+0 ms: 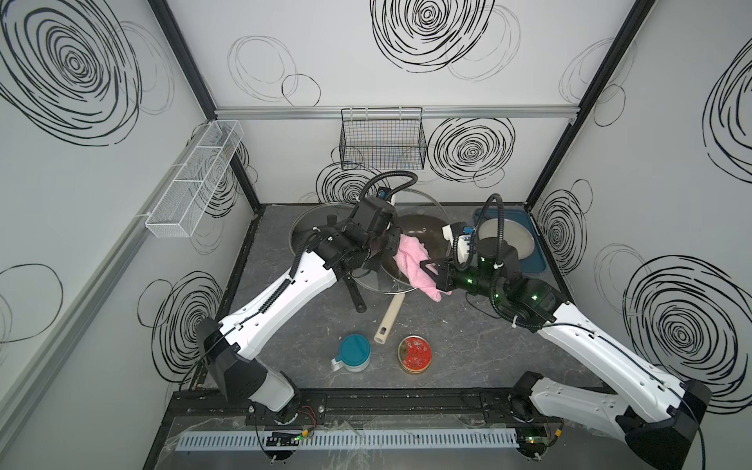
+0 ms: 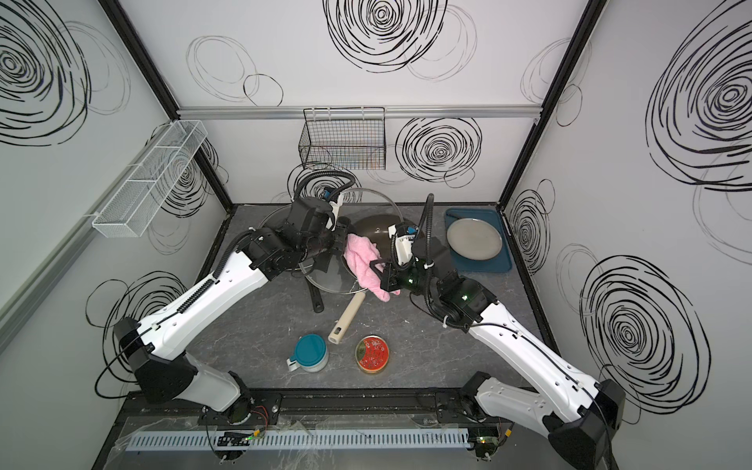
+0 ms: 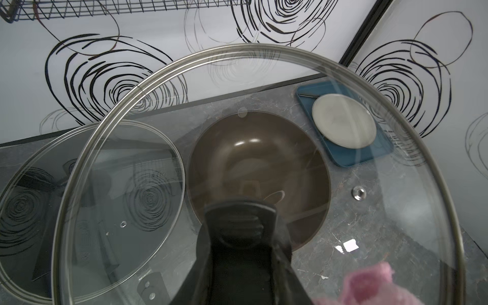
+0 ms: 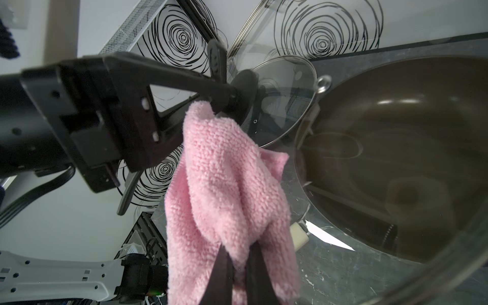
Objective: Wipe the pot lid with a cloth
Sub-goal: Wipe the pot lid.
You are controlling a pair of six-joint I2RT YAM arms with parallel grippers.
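- The pot lid is held clear of the table, tilted on edge above the brown pan. This is seen in both top views.
- The left gripper is clamped on the lid's black knob. In the left wrist view its fingers are seen pressed against the knob from both sides.
- The right gripper is pinched tight on the cloth, with a fold of pink terry caught between its two fingers.
- The cloth is laid against the glass face turned away from the knob, near the lid's rim. One loose end is seen hanging past the lower rim in both top views.
- In the left wrist view the cloth is seen only as a pink blur through the glass.
- How hard the cloth is pressed on the glass cannot be told.
- A second glass lid is noted lying flat on the table, beside the pan on the left arm's side.
- A grey plate is noted on a blue tray at the far corner on the right arm's side.
- A teal-lidded cup and a red tin are noted side by side near the front edge, well apart from both grippers.
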